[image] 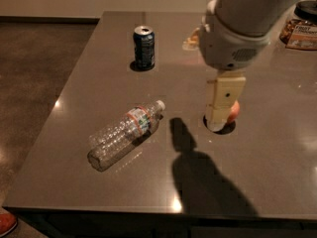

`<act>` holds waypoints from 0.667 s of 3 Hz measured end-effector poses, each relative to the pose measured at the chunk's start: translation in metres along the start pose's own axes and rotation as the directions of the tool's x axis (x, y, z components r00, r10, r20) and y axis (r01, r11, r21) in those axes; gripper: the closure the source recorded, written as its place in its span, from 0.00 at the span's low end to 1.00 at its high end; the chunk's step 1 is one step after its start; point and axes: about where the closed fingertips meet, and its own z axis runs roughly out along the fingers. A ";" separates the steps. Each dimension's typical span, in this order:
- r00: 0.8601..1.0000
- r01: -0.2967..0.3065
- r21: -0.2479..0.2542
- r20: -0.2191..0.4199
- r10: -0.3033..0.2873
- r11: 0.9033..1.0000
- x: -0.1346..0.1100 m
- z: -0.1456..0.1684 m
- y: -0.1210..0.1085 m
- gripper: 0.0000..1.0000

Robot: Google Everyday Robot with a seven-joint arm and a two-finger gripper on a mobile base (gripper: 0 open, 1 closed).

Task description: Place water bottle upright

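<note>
One water bottle (124,135) lying; one can (144,47); hand (217,122) over apple (234,111).

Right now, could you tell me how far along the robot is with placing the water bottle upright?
Nothing is done yet: the water bottle lies on its side on the table, untouched. In hand: the gripper hangs in front of the apple, apart from the bottle. Left: reach, grasp, stand it up.

The arm (245,19) reaches in from upper right, its gripper (217,122) pointing down, right of centre.
</note>
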 end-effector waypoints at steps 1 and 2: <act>0.982 0.187 -0.060 0.033 -0.185 0.980 -0.061 0.032 -0.006 0.00; 0.958 0.286 -0.094 0.058 -0.281 0.954 -0.096 0.052 -0.009 0.00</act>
